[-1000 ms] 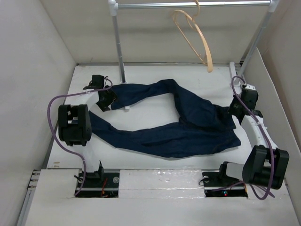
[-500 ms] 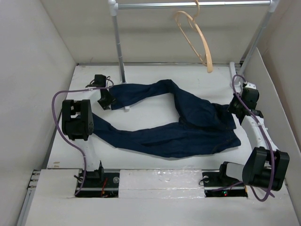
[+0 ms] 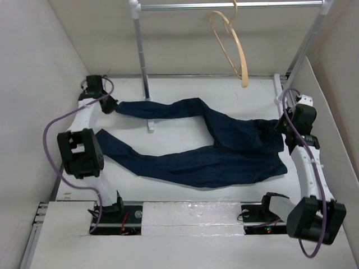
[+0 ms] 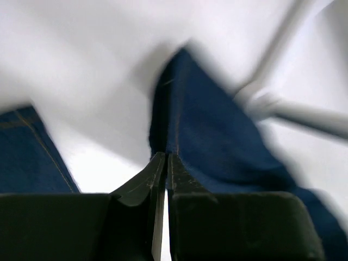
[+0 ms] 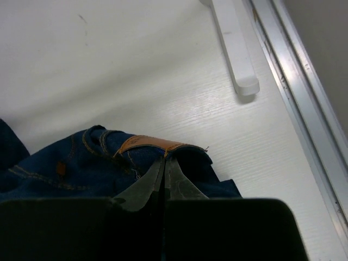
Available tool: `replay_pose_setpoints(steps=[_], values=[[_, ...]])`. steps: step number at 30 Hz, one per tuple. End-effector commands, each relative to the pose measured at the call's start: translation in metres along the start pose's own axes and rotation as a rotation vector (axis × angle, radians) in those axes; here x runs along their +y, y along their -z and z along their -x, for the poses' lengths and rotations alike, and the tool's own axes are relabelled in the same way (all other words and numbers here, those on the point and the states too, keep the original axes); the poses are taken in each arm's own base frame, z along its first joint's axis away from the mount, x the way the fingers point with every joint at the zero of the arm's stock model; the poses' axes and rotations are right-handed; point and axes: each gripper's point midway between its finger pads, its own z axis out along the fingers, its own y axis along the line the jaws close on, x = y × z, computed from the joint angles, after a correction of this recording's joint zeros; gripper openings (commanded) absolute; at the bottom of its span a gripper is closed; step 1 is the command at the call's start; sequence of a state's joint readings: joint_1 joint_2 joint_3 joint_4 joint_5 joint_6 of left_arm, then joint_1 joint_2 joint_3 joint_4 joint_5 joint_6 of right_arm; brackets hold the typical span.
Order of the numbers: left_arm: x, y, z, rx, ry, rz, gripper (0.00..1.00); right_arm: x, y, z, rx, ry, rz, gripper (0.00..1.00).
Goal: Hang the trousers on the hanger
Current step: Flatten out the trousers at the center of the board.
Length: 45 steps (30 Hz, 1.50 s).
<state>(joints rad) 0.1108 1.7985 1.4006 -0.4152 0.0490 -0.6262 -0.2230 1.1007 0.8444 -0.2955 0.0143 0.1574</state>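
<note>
- Although both arms reached out over it, the trousers (image 3: 224, 151) lay nearest me as a loose navy loop on the white table (image 3: 185, 193), with one leg running along the near side toward the left arm's elbow.
- Off to the right, the right gripper (image 3: 282, 129) had its jaws pressed together on the waistband, pinching the denim right at the tan leather patch (image 5: 144, 144).
- Farther back on the left, the left gripper (image 3: 108, 105) was clamped onto the end of the other leg, near the foot of the rack's post (image 3: 143, 67). Its wrist view was blurred, yet the jaws showed closed with cloth between them.
- At the very back, the hanger (image 3: 231, 42) hung bare by its hook from the silver rail (image 3: 224, 6), well apart from the cloth.
- To my eye the job was barely begun. Both ends were gripped, but the trousers had yet to be raised, carried back and draped over the hanger's lower bar.
</note>
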Motion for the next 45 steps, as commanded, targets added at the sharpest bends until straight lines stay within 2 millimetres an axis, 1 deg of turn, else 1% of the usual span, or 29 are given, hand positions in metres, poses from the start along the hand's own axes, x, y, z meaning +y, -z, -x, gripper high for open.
replay_pose_setpoints(steps=[1, 6, 7, 9, 12, 14, 15, 18, 20, 21, 22, 23, 24, 25, 26, 27, 28, 29, 31, 32, 33, 35, 37, 38, 39, 40, 43, 44, 45], values=[[-0.045, 0.118, 0.089, -0.299, 0.065, -0.209, 0.0, 0.01, 0.036, 0.049, -0.152, 0.011, 0.036, 0.0], [-0.057, 0.184, 0.087, -0.35, 0.074, -0.314, 0.0, 0.013, 0.059, 0.058, -0.147, 0.06, 0.031, 0.0], [-0.058, 0.196, 0.087, -0.359, 0.071, -0.327, 0.0, 0.016, 0.07, 0.071, -0.177, 0.082, 0.029, 0.0], [-0.059, 0.243, 0.098, -0.444, 0.072, -0.343, 0.0, 0.017, 0.084, 0.074, -0.173, 0.114, 0.004, 0.0], [-0.034, 0.293, 0.115, -0.59, 0.082, -0.225, 0.0, 0.019, 0.117, 0.091, -0.223, 0.148, -0.014, 0.0], [-0.009, 0.304, 0.115, -0.661, 0.093, -0.135, 0.0, 0.018, 0.145, 0.11, -0.271, 0.175, -0.038, 0.0], [0.003, 0.286, 0.106, -0.633, 0.082, -0.084, 0.0, 0.021, 0.154, 0.114, -0.282, 0.181, -0.036, 0.0], [0.039, 0.283, 0.102, -0.687, 0.1, 0.06, 0.0, 0.006, 0.168, 0.12, -0.293, 0.226, -0.128, 0.0], [0.05, 0.265, 0.108, -0.688, 0.104, 0.145, 0.0, 0.002, 0.153, 0.115, -0.278, 0.235, -0.158, 0.0], [0.047, 0.244, 0.111, -0.656, 0.09, 0.163, 0.0, 0.01, 0.12, 0.113, -0.271, 0.239, -0.145, 0.0], [0.044, 0.246, 0.115, -0.673, 0.091, 0.151, 0.0, 0.003, 0.101, 0.101, -0.21, 0.241, -0.174, 0.0], [0.033, 0.213, 0.114, -0.599, 0.051, 0.13, 0.0, 0.012, 0.079, 0.104, -0.216, 0.226, -0.125, 0.0], [0.021, 0.209, 0.125, -0.593, 0.043, 0.114, 0.0, 0.011, 0.04, 0.09, -0.138, 0.226, -0.118, 0.0], [0.017, 0.193, 0.129, -0.558, 0.039, 0.132, 0.0, 0.002, 0.02, 0.09, -0.121, 0.197, -0.126, 0.0], [0.017, 0.15, 0.135, -0.489, 0.012, 0.174, 0.0, 0.005, -0.001, 0.09, -0.107, 0.177, -0.09, 0.0], [0.002, 0.148, 0.149, -0.487, 0.005, 0.15, 0.0, 0.002, -0.019, 0.084, -0.06, 0.138, -0.081, 0.0], [0.008, 0.13, 0.154, -0.454, 0.039, 0.189, 0.0, -0.001, -0.053, 0.063, 0.045, 0.107, -0.066, 0.0], [0.022, 0.096, 0.156, -0.401, 0.062, 0.252, 0.0, 0.004, -0.065, 0.074, 0.032, 0.09, -0.021, 0.0], [0.023, 0.074, 0.159, -0.34, 0.106, 0.179, 0.0, -0.001, -0.09, 0.059, 0.094, 0.065, -0.027, 0.0], [0.04, 0.066, 0.166, -0.319, 0.153, 0.149, 0.0, 0.002, -0.093, 0.06, 0.099, 0.054, 0.006, 0.0], [0.026, 0.052, 0.16, -0.257, 0.165, 0.009, 0.0, 0.003, -0.098, 0.065, 0.074, 0.053, 0.011, 0.0], [0.031, 0.037, 0.164, -0.218, 0.206, -0.025, 0.0, 0.002, -0.107, 0.06, 0.085, 0.044, 0.006, 0.0], [0.026, 0.04, 0.181, -0.246, 0.188, -0.018, 0.0, 0.002, -0.113, 0.063, 0.093, 0.042, -0.001, 0.09], [0.026, 0.031, 0.184, -0.244, 0.183, -0.017, 0.0, 0.012, -0.119, 0.062, 0.109, 0.056, 0.024, 0.39], [0.026, 0.031, 0.184, -0.244, 0.183, -0.017, 0.04, 0.012, -0.119, 0.062, 0.11, 0.056, 0.024, 0.39], [0.026, 0.027, 0.181, -0.231, 0.186, -0.024, 0.16, 0.016, -0.119, 0.06, 0.118, 0.067, 0.03, 0.64], [0.018, 0.033, 0.167, -0.193, 0.142, -0.053, 0.35, 0.035, -0.095, 0.062, 0.097, 0.122, 0.047, 0.78], [0.022, 0.03, 0.155, -0.188, 0.134, -0.034, 0.41, 0.042, -0.073, 0.083, 0.006, 0.129, 0.048, 0.81], [0.023, 0.034, 0.152, -0.197, 0.131, -0.039, 0.62, 0.044, -0.064, 0.07, 0.009, 0.124, 0.053, 0.83]])
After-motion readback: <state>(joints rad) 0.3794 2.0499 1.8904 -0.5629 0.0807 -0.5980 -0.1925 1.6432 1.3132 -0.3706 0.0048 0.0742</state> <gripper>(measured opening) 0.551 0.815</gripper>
